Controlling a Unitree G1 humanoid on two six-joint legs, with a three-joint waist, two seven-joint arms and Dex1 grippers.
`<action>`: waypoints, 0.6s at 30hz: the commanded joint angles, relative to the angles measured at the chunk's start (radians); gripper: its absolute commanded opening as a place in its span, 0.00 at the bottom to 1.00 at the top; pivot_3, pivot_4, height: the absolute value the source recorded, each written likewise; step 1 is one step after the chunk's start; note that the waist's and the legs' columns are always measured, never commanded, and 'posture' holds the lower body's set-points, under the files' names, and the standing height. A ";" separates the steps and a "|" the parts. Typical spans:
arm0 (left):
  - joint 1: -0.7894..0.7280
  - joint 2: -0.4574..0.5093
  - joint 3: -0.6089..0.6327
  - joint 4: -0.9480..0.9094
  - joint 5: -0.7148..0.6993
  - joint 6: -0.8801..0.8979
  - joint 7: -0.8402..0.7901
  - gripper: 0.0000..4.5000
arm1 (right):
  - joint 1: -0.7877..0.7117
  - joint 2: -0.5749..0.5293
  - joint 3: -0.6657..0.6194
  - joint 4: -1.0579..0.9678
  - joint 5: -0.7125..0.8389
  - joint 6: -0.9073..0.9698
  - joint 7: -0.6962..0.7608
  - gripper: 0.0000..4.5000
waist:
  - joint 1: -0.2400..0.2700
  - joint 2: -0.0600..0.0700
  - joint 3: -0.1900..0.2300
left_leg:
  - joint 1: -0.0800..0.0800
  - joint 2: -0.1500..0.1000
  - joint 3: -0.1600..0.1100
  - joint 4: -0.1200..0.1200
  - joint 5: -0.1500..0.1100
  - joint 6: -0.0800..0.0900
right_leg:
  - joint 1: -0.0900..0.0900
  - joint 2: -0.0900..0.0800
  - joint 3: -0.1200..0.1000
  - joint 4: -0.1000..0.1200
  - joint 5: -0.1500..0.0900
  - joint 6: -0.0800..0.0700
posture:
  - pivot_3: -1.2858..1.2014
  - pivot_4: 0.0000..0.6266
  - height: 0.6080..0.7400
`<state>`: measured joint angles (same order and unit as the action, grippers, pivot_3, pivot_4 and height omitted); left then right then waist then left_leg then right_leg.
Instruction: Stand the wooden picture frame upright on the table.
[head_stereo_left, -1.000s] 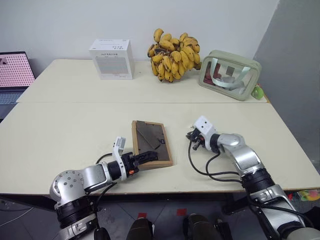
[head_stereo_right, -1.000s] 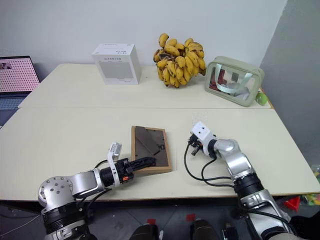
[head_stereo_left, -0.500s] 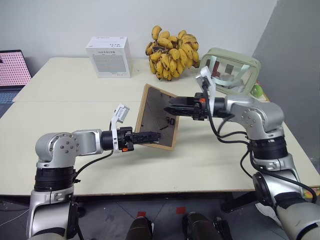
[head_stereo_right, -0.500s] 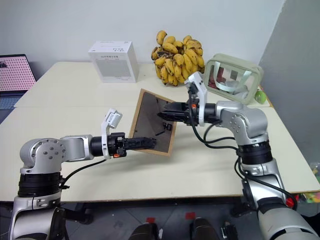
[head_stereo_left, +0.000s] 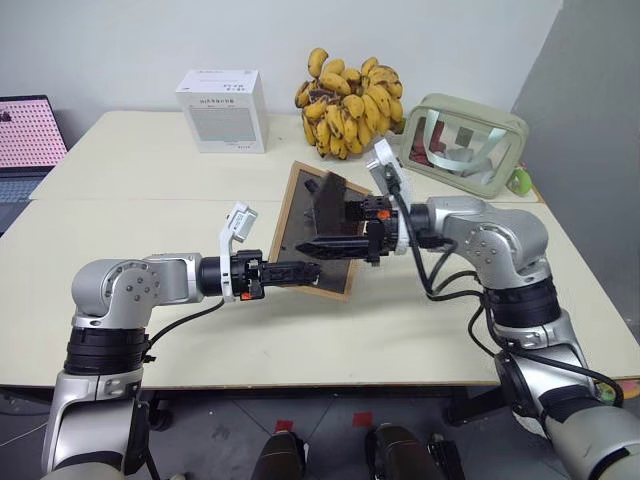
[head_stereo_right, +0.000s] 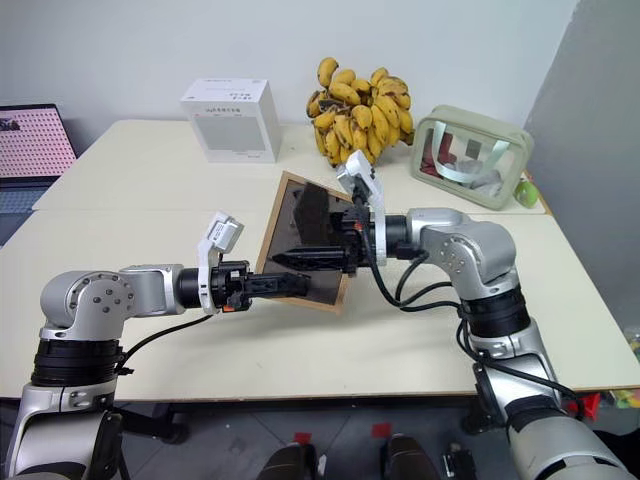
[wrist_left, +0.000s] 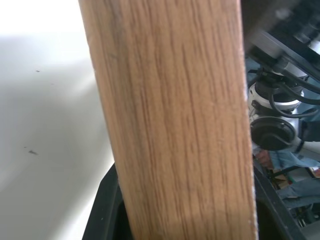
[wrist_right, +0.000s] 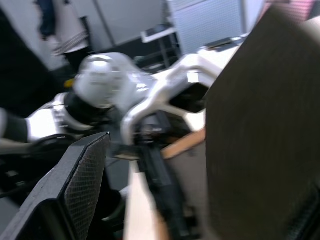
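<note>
The wooden picture frame (head_stereo_left: 298, 228) hangs tilted above the table (head_stereo_left: 150, 170), its dark back turned toward me and its picture side hidden. My left gripper (head_stereo_left: 292, 272) is shut on the frame's lower wooden edge (wrist_left: 175, 120). From the right, my right gripper (head_stereo_left: 328, 222) reaches level across the back, open wide. The dark fold-out stand (head_stereo_left: 326, 197) sticks out from the back panel, between its fingers (wrist_right: 80, 190). In the right wrist view the stand (wrist_right: 260, 125) lies close to one side of the gap.
Along the table's far side stand a white box (head_stereo_left: 224, 110), a bunch of bananas (head_stereo_left: 350, 105) and a pale green see-through bag (head_stereo_left: 462, 145). A laptop (head_stereo_left: 28, 135) sits off the far left. A seam runs across the tabletop.
The frame lay flat on the table; my left gripper has lifted and tilted it. My right gripper rose from the table, came to the frame's back and opened; the stand now sticks out.
</note>
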<state>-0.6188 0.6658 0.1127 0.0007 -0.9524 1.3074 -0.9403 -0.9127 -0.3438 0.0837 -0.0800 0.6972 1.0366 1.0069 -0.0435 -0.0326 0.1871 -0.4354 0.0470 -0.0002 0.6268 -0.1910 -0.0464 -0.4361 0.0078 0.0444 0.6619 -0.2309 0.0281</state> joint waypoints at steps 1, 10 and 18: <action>-0.018 -0.003 0.060 -0.026 -0.072 0.065 0.023 0.28 | 0.034 -0.092 -0.075 -0.076 0.091 0.060 0.039 1.00 | 0.003 0.000 0.000 | 0.000 0.000 0.000 0.001 0.000 0.000 | 0.000 0.000 0.000 0.000 0.000 0.000 | 0.52 0.24 1.00; -0.010 -0.061 0.188 0.081 -0.309 0.306 0.219 0.28 | 0.349 -0.354 -0.034 -0.097 -0.480 -0.995 0.039 1.00 | 0.009 0.000 0.000 | 0.001 0.000 0.001 0.001 0.000 0.000 | 0.000 0.000 0.000 0.000 -0.001 0.001 | 0.52 0.24 1.00; -0.043 -0.068 0.091 0.296 -0.797 0.285 0.552 0.28 | 0.279 -0.310 0.025 0.368 -1.215 -2.076 -0.565 1.00 | -0.007 -0.002 0.001 | 0.002 -0.001 0.003 0.003 0.000 0.000 | 0.000 0.000 0.004 0.002 0.000 0.004 | 0.52 0.24 1.00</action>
<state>-0.6397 0.5954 0.2308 0.2780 -1.5689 1.6086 -0.4636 -0.5666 -0.6691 0.1032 0.2295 -0.3384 -0.8836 0.6234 -0.0507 -0.0342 0.1881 -0.4328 0.0459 0.0027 0.6293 -0.1903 -0.0473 -0.4358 0.0076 0.0486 0.6649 -0.2306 0.0319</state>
